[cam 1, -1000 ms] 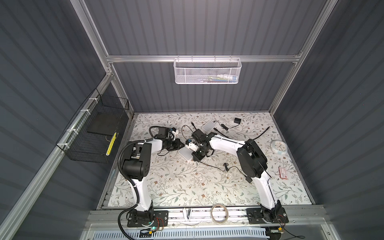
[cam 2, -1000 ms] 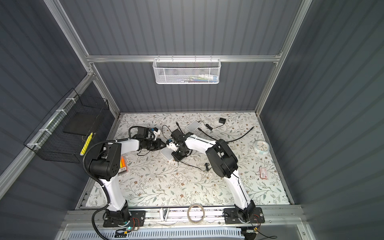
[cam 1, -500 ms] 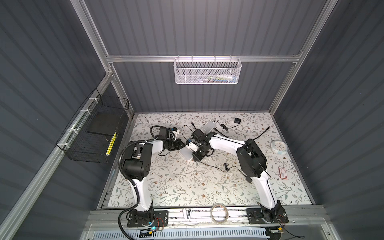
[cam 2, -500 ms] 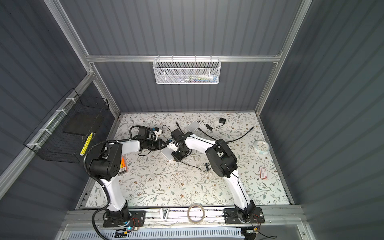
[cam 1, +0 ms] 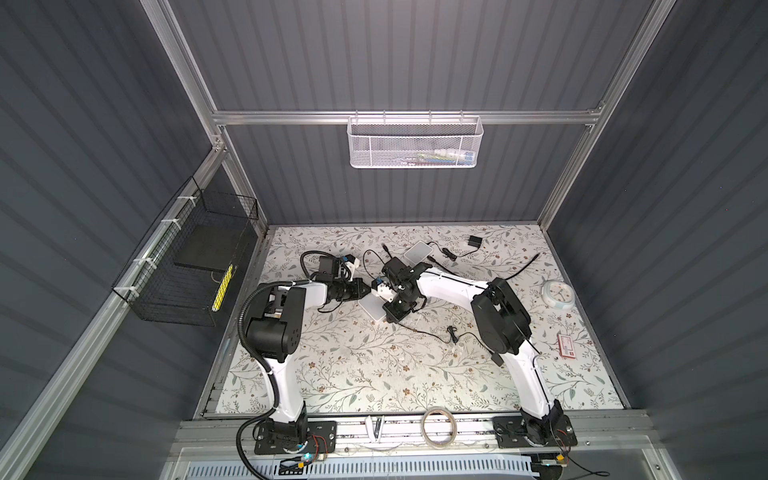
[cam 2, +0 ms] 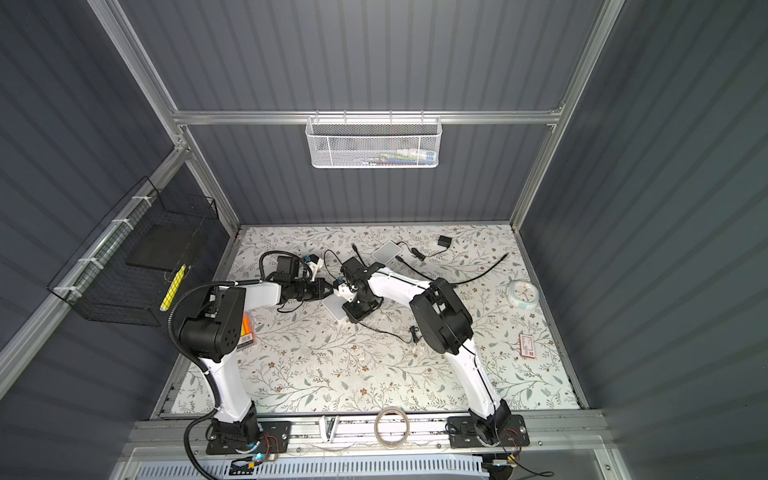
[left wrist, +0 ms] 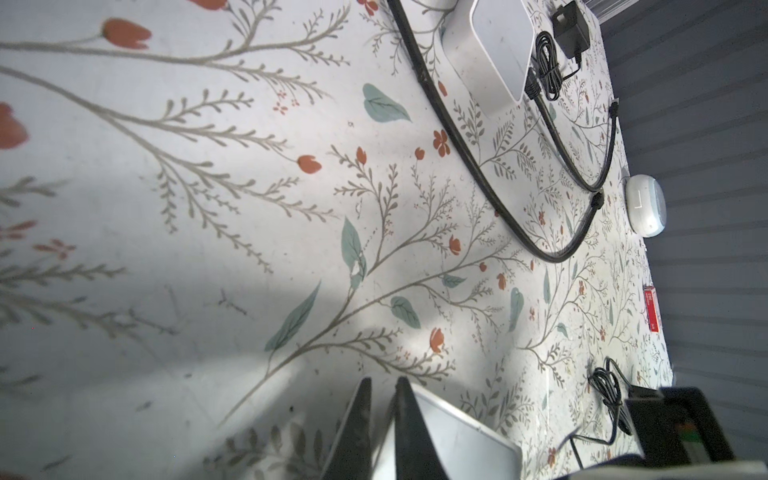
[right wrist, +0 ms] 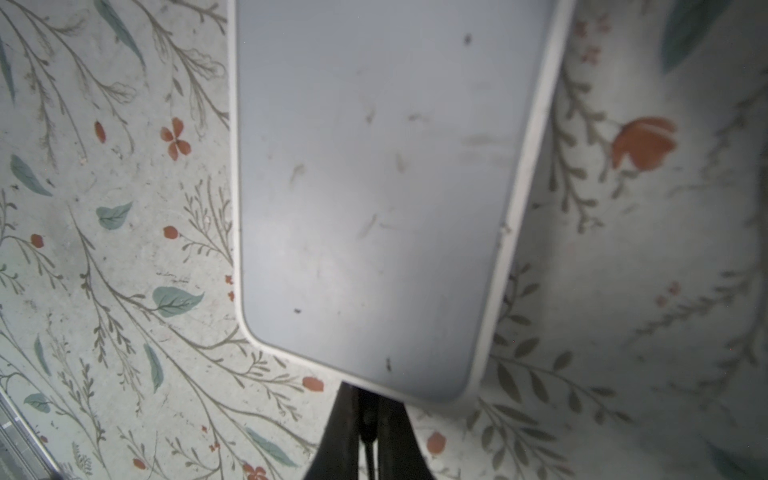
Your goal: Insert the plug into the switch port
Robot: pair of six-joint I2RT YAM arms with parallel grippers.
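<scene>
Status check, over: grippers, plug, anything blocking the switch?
Left gripper shut at switch corner. Right gripper shut on plug, at switch edge; seating not visible. Nothing seen blocking.

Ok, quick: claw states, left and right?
Left claw: closed at the switch corner; grip cannot be told.
Right claw: closed on the plug.

The left arm (cam 1: 309, 291) and right arm (cam 1: 449, 286) are crowding the white switch (cam 1: 372, 311); a black cable (cam 1: 452, 333) is trailing beside it; the near tabletop (cam 1: 395, 374) is lying open.
</scene>
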